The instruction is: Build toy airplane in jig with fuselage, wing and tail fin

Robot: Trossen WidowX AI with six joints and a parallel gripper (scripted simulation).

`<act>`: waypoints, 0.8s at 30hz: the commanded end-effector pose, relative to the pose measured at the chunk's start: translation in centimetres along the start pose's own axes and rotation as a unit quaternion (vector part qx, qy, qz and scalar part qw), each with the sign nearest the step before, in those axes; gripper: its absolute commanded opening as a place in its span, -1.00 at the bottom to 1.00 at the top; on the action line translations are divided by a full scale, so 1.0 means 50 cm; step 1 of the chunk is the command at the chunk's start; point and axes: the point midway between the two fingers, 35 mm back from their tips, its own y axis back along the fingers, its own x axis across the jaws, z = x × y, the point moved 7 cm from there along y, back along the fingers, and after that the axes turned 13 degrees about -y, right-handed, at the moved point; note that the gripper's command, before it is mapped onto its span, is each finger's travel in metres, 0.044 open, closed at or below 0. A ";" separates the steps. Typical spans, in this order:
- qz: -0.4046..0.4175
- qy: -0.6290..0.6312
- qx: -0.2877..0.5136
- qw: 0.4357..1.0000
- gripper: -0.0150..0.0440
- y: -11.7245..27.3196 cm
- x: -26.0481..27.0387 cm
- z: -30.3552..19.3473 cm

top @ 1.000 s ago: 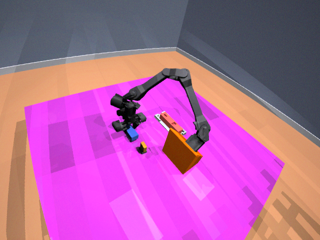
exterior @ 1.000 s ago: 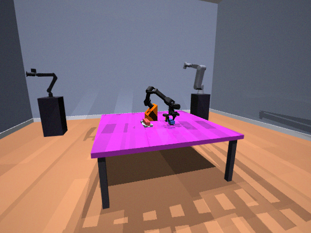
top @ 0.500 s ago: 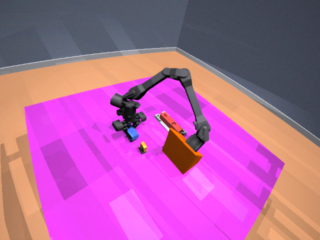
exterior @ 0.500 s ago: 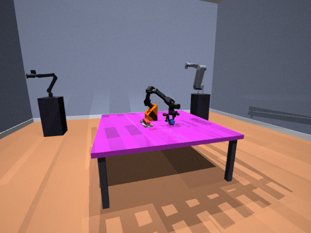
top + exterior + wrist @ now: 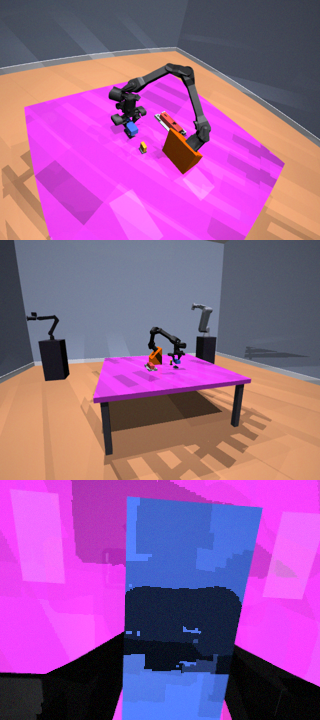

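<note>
My gripper is shut on the blue wing, holding it across its middle. The wing is raised above a small dark holder on the table. The red fuselage lies lengthwise in the pale cradle, with dark openings on its top. It looks flat there. The yellow tail fin stands upright on a small dark base. The wing's tab is not visible, and the wing hides part of the fingers in the wrist view.
The orange block under the arm's base stands beside the cradle and hides part of its near side in the top view. The tail fin is between the held wing and this block. Two other arms stand on dark pedestals beyond the table.
</note>
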 end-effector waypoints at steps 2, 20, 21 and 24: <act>0.003 -0.003 0.001 1.000 -0.49 0.033 0.001 0.001; 0.000 -0.002 -0.001 1.000 -0.49 0.148 -0.003 -0.007; -0.001 -0.002 -0.001 1.000 -0.49 0.154 -0.003 -0.008; -0.001 -0.002 -0.001 1.000 -0.49 0.163 -0.004 -0.009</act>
